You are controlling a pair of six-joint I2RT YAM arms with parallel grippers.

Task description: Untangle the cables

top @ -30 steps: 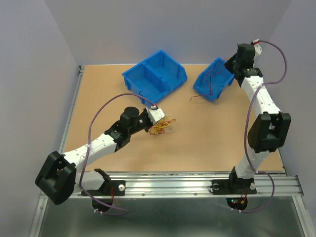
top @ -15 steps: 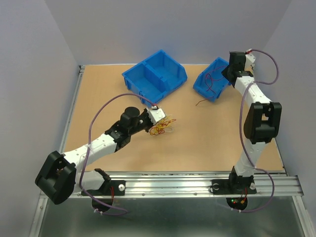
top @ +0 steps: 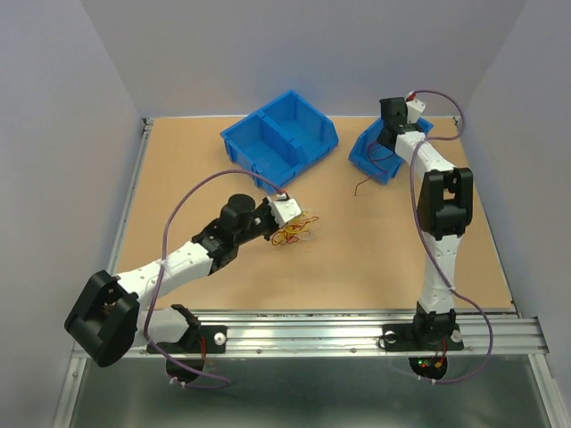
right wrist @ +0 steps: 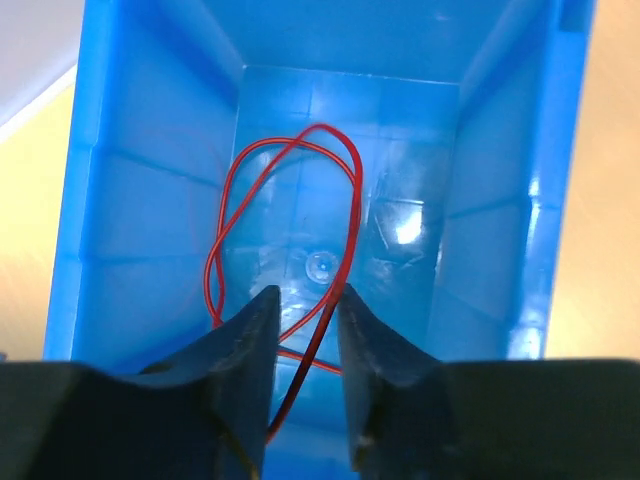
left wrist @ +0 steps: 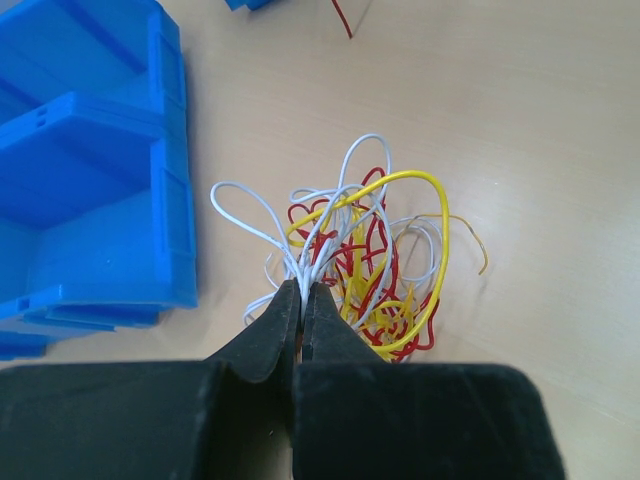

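Note:
A tangle of red, yellow and white cables [top: 295,232] lies on the table's middle; it also shows in the left wrist view [left wrist: 375,265]. My left gripper [top: 287,214] is shut on a bundle of white cable strands at the tangle's near edge [left wrist: 303,291]. My right gripper [top: 390,125] hangs over the small blue bin [top: 368,157], open [right wrist: 307,300]. A looped red cable [right wrist: 285,200] lies in that bin [right wrist: 500,150], and one strand of it runs between the jaws. The cable's end sticks out over the bin's edge.
A large two-compartment blue bin [top: 281,138] stands at the back centre, close behind the tangle [left wrist: 90,170]. The table's raised edge [top: 134,178] runs along the left side. A metal rail [top: 357,334] runs along the near edge.
My right arm has swung left and folded, bringing its gripper over the small blue bin. My left gripper has stayed at the tangle, shifting only slightly.

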